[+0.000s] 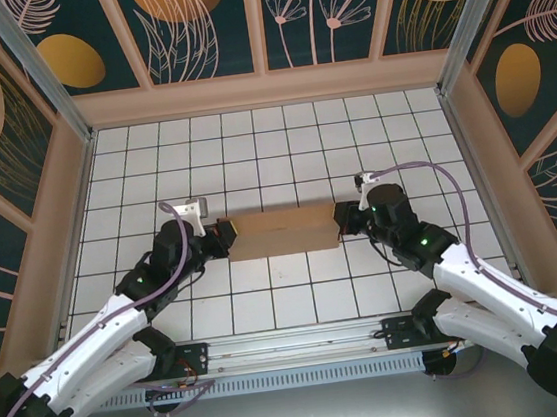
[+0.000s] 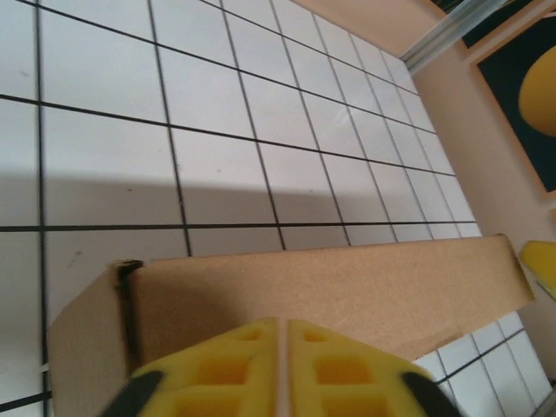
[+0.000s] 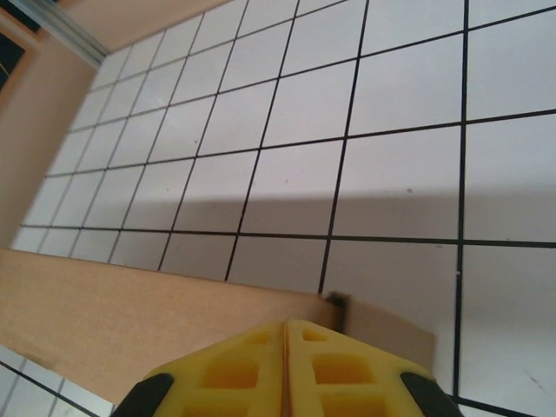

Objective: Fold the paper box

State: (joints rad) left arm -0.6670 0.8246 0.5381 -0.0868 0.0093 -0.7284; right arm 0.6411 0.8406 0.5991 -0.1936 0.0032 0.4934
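1. Two pincers flank the paper box, which is held above the middle of the tiled counter. The left pincer is at its left short end and the right pincer at its right short end.
2. From above, the box reads as a long, narrow brown rectangle, long side running left to right, held up above the counter. Whether any wall stands up cannot be told from that view.
3. Left wrist view: the left pincer is clenched, its yellow fingers pinching a thin strip of cardboard between them. The tips sit over the near edge of the box. A dark slit marks the panel's left corner, with a short section beyond it.
4. Right wrist view: the right pincer is likewise clenched with thin cardboard between its fingers. A dark notch lies just beside the tips, on the box.
5. Whether either pincer presses down on the cardboard cannot be told.
6. Judgement: the task is partway done. The sheet looks folded in along its length, and the end sections past the slit and notch look untucked. The step in hand appears to be work at both ends.
7. The next move likely calls for opening one pincer to catch an end section while the other pins the panel, since thin board tends to spring back.
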